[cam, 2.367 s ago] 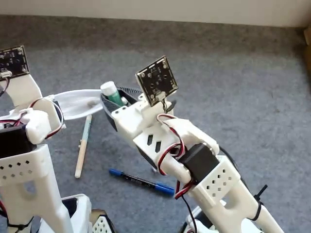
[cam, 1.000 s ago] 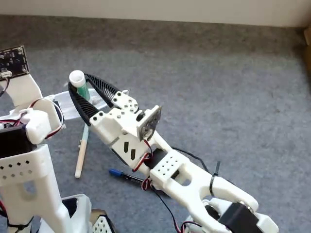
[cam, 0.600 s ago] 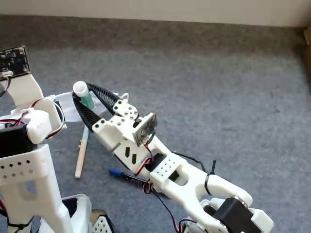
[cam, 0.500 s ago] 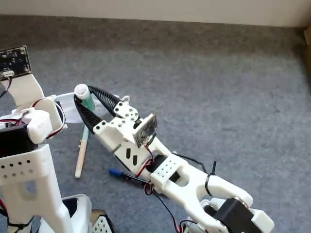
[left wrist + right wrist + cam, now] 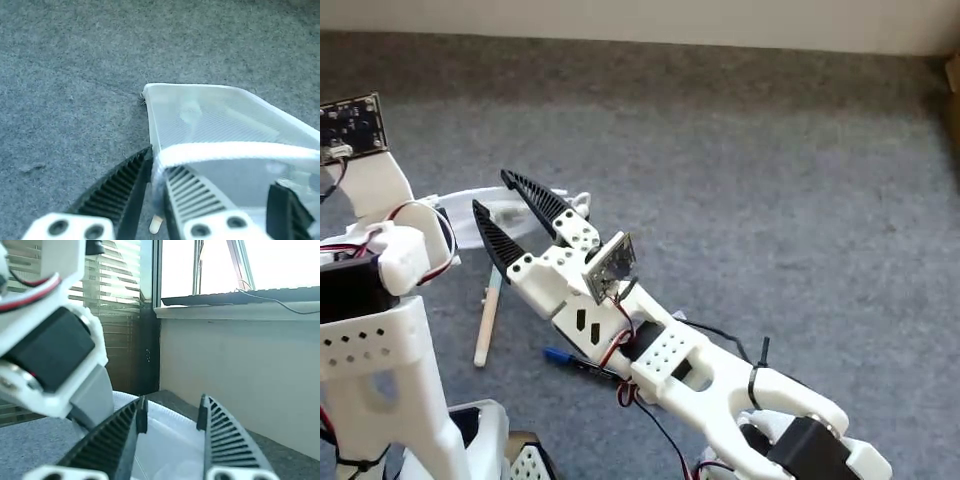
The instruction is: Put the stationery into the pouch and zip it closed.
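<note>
A white mesh pouch (image 5: 465,222) is held up off the carpet at the left, its mouth toward the right arm. My left gripper (image 5: 156,162) is shut on the pouch's (image 5: 215,120) rim. My right gripper (image 5: 491,190) stands open at the pouch mouth, with nothing between its black fingers (image 5: 535,195). In the right wrist view the right gripper (image 5: 172,407) hangs over the pouch (image 5: 165,440). A pale blob (image 5: 190,116) shows through the mesh. A blue pen (image 5: 575,362) and a wooden pencil (image 5: 488,310) lie on the carpet.
Grey carpet (image 5: 770,180) stretches open to the right and far side. The left arm's white body (image 5: 380,330) stands at the near left, close to the pencil. A pale wall (image 5: 640,20) borders the far edge.
The right gripper carried a green, white-capped stick to the pouch mouth, then opened. The stick has left its fingers, and the gripper has stayed at the pouch mouth.
</note>
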Robot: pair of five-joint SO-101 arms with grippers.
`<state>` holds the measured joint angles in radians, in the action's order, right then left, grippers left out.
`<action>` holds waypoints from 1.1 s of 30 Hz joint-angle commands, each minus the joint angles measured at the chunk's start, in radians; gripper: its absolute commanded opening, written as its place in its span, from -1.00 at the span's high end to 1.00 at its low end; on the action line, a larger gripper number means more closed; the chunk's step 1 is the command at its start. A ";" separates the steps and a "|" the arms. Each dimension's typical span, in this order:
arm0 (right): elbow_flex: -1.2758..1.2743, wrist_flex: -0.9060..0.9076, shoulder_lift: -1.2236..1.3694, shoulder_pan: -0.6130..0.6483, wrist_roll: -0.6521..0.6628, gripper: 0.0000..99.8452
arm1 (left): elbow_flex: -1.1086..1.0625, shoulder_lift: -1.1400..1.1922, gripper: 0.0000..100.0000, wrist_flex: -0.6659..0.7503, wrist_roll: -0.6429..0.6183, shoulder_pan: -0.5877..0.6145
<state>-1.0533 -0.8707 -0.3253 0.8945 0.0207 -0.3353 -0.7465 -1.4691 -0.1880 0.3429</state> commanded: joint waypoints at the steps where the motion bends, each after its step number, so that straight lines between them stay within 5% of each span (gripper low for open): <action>1: 0.008 0.024 -0.019 -0.001 0.008 0.68 | -0.018 -0.008 0.99 0.008 -0.005 -0.005; 10: 0.008 0.033 -0.019 -0.039 0.009 0.68 | -0.013 -0.008 0.99 0.008 -0.003 -0.005; 33: 0.039 0.877 -0.602 -0.157 -0.127 0.68 | -0.021 -0.008 0.99 0.008 -0.008 -0.005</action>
<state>-1.0549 -0.1465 -0.8040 0.7948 -0.0882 -0.3598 -0.7587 -1.4691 -0.1880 0.3475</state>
